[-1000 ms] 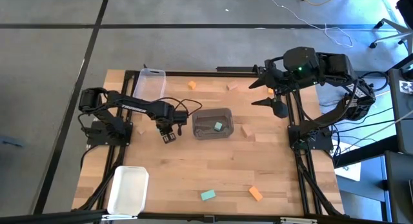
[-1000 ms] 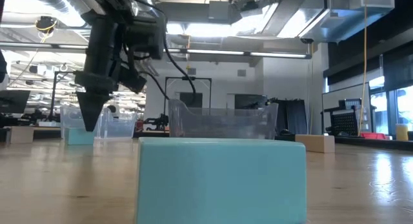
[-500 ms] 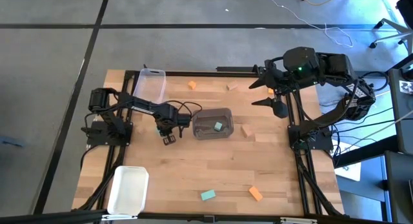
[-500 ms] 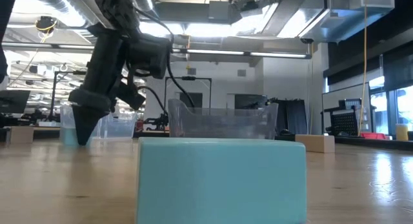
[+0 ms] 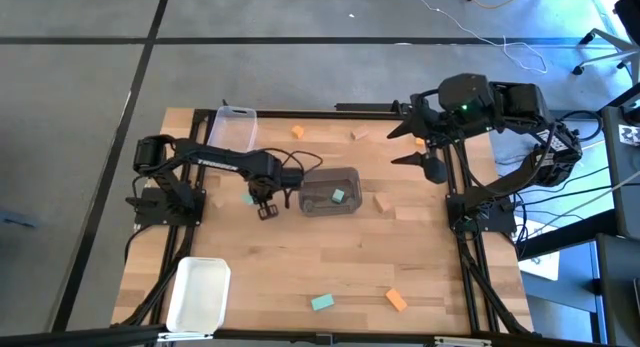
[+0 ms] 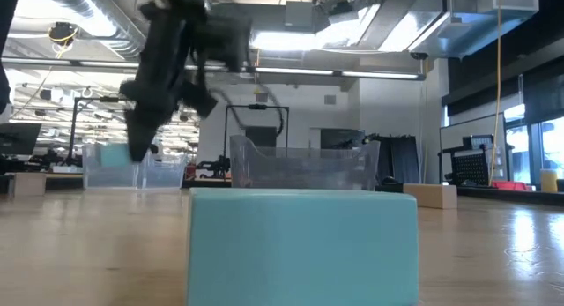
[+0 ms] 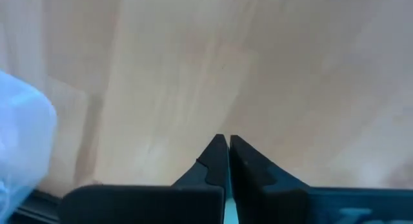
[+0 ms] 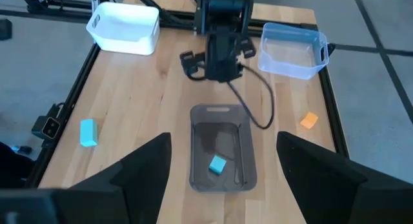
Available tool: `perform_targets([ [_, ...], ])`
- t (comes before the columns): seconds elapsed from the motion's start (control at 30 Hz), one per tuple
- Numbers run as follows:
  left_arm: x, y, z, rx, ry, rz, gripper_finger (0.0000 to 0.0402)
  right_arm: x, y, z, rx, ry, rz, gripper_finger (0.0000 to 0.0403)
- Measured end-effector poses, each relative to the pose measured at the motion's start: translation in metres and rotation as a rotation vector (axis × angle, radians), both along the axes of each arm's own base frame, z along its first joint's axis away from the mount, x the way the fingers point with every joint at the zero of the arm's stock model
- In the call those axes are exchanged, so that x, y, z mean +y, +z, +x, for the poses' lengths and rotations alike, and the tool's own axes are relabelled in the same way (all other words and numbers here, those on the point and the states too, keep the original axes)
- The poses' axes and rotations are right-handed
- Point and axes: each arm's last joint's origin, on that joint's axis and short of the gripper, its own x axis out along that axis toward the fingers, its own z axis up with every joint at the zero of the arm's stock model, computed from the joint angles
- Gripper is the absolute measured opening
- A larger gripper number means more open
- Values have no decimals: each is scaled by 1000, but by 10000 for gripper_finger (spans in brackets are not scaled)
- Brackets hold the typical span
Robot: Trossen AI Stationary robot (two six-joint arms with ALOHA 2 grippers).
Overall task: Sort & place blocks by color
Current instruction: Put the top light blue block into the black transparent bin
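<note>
Teal block (image 6: pixel 302 247): fills low-view foreground, base cut off, hides table behind. Left gripper (image 6: pixel 138 150): motion-blurred.

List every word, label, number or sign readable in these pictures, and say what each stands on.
None can be read.
The blocks, such as the teal block nearest the low camera, show plain faces.
The grey bin, clear bin and white bin carry no visible label.
The right gripper shows no markings.
</note>
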Motion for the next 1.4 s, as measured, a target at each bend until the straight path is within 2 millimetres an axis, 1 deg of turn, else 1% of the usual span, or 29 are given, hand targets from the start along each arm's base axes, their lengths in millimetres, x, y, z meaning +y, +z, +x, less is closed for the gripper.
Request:
perform_targets([
  [0.07, 0, 13, 7, -20, -19, -9, 1, 0, -1, -1, 12, 0, 1, 281],
  [0.13, -1, 34, 14, -57, -49, -6, 1, 0, -1, -2, 18, 7, -7, 281],
  [0.37, -2, 102, 43, -312, -110, 27, 1, 1, -3, -5, 46, 16, -14, 281],
  [0.5, 0, 124, 58, -399, -136, 49, 1, 1, -3, -5, 47, 18, -15, 281],
  [0.57, 2, 128, 69, -438, -135, 73, 1, 1, -3, -5, 47, 18, -16, 281],
  [0.63, 3, 123, 83, -462, -134, 83, 1, 1, -3, -5, 46, 23, -22, 281],
  [0.73, 4, 107, 107, -490, -173, 53, 1, 1, -3, -5, 45, 31, -32, 281],
  [0.83, 5, 82, 126, -470, -202, 35, 1, 1, -3, -5, 45, 31, -31, 281],
  [0.9, 7, 64, 134, -432, -198, 25, 1, 1, -3, -5, 45, 30, -31, 281],
  [1.07, 15, 26, 147, -350, -196, 20, 1, 1, -3, -5, 44, 31, -31, 281],
  [1.13, 16, 15, 152, -339, -195, 17, 1, 1, -3, -5, 44, 31, -32, 281],
  [1.3, 17, 2, 157, -331, -193, 15, 0, 1, -3, -5, 44, 31, -32, 281],
  [1.4, 17, 1, 158, -332, -194, 5, 0, 1, -3, -5, 44, 31, -31, 281],
])
